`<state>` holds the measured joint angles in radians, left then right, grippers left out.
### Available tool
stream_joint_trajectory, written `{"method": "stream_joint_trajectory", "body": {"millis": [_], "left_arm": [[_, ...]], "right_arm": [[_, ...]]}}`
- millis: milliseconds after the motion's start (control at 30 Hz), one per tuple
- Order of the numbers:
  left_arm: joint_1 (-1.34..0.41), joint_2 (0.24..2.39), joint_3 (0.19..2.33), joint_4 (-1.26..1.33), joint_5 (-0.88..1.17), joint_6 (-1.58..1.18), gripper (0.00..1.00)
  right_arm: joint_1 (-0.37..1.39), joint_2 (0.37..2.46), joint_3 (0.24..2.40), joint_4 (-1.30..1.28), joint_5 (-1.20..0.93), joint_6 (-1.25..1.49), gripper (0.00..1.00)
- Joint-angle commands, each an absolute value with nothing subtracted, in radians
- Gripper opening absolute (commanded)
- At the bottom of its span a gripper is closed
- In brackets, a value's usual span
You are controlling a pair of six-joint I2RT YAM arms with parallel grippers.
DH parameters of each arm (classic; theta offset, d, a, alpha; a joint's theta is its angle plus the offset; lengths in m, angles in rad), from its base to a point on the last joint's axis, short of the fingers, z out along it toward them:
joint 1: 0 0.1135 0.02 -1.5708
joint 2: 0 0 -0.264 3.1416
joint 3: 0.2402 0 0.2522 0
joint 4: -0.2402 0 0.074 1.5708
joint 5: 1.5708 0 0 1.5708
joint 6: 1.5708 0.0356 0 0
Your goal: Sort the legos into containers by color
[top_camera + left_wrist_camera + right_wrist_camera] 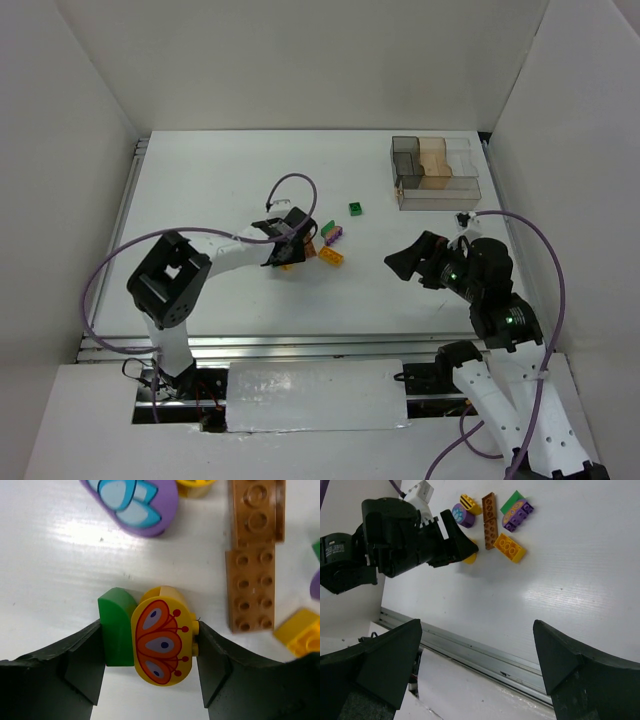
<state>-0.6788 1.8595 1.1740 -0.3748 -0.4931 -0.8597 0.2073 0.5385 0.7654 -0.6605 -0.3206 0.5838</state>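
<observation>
Pads of my left gripper (150, 630) are pressed in on two legos at once, a green brick (117, 630) and a yellow butterfly-printed piece (160, 640), which touch side by side on the bench (220, 180) with brown plates (252, 587) just beside them. My right gripper (476, 630) hangs spread wide with nothing between its fingers, to the right of the loose cluster (330, 240) in mid-bench. At the far right I see the containers (437, 195), well apart from both grippers.
</observation>
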Motion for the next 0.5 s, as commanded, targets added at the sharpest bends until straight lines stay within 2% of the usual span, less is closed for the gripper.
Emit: {"method": "stream_joint_trajectory", "body": {"millis": [0, 133, 233, 267, 400, 467], "left_arm": [[-0.728, 1.691, 1.122, -0.377, -0.485, -0.824, 0.00], [-0.880, 1.461, 1.017, -0.235, -0.482, -0.621, 0.00], [-0.935, 1.269, 0.892, -0.056, -0.338, -0.417, 0.00], [-0.942, 1.215, 0.847, 0.056, -0.210, -0.367, 0.00], [-0.960, 0.958, 0.659, 0.199, 0.065, -0.200, 0.00], [-0.963, 0.919, 0.646, 0.199, 0.095, -0.158, 0.00]], "right_arm": [[0.216, 0.532, 0.715, -0.530, -0.374, 0.609, 1.00], [0.216, 0.520, 0.669, -0.436, -0.380, 0.660, 1.00], [0.218, 0.579, 0.689, -0.413, -0.422, 0.684, 0.99], [0.218, 0.595, 0.704, -0.408, -0.460, 0.695, 0.98], [0.238, 0.670, 0.741, -0.357, -0.622, 0.712, 0.95], [0.290, 0.738, 0.805, -0.386, -0.640, 0.694, 0.94]]}}
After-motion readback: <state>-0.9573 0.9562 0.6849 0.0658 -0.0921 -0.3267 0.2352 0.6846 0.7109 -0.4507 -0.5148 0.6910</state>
